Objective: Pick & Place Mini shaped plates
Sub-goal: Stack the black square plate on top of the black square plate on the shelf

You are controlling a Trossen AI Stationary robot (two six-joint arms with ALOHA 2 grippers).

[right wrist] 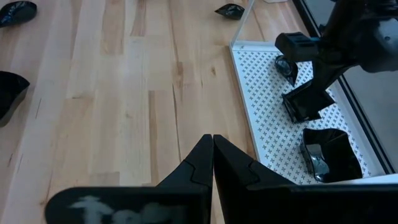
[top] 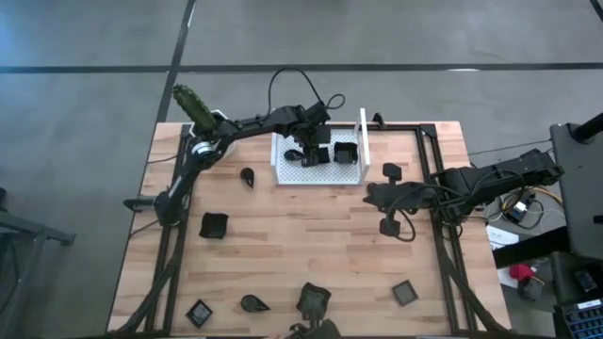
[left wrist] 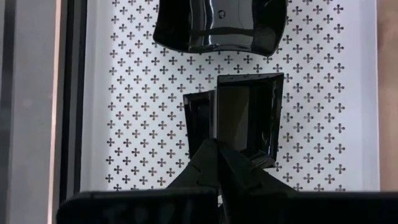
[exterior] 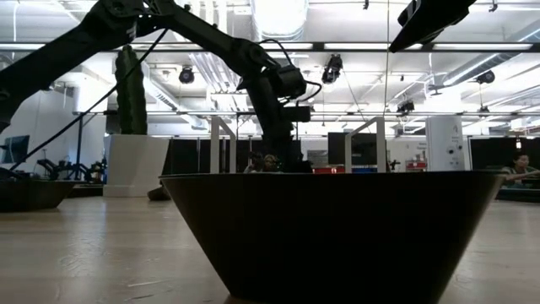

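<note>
Right up against the low camera sits one dark, glossy square mini plate (exterior: 329, 232), waiting on the wooden table (top: 311, 235). Farther back, the left gripper (left wrist: 217, 149) hangs over the white perforated tray (top: 283, 174), fingers pressed together on the rim of a small dark square dish (left wrist: 239, 115). I'd say it's mid-placement; letting go comes next. The right gripper (right wrist: 212, 146) idles shut near the tray's right side.

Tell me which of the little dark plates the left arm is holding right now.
The square plate standing on edge in the white tray, pinched by the left gripper. The other plates lie flat and untouched.
</note>
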